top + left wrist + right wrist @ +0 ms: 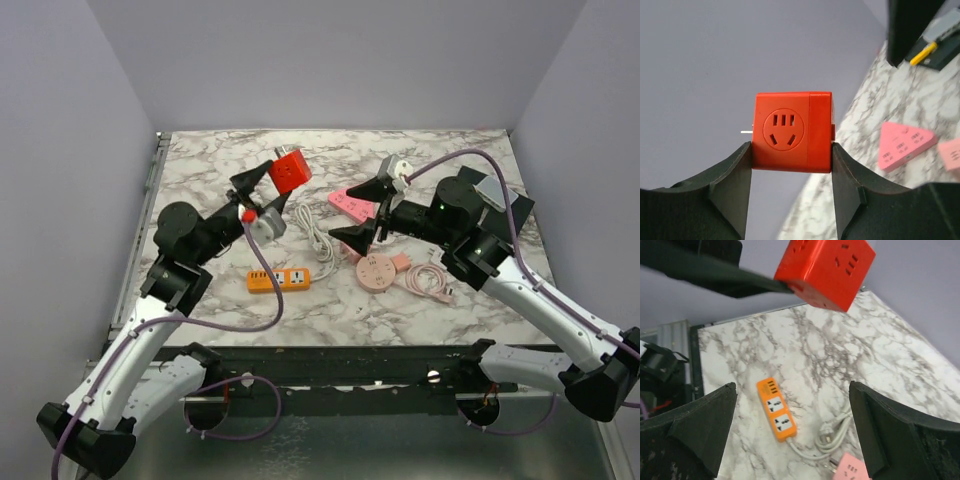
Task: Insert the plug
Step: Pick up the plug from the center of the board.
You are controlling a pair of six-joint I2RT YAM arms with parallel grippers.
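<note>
My left pincer [791, 146] clamps the red plastic cube socket [805, 131] aloft; my right pincer [792, 387] gapes empty beside it. The white corded plug [314, 232] lies on the marble bench [200, 180]. Pushing could twist the cube loose.

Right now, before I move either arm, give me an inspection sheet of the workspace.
Surface: marble table, nothing spilled.
Job's things: red cube socket held aloft; orange power strip flat on the table, its white cord coiled alongside, plug free.
Clutter: pink triangular socket, pink round socket, grey-white adapter by the right arm.
Grippers: left gripper clamped on the cube's sides; right gripper open, empty.
Cables: pink cord loose beside the round socket; purple arm cables along both arms.
Surroundings: plain walls on three sides.
</note>
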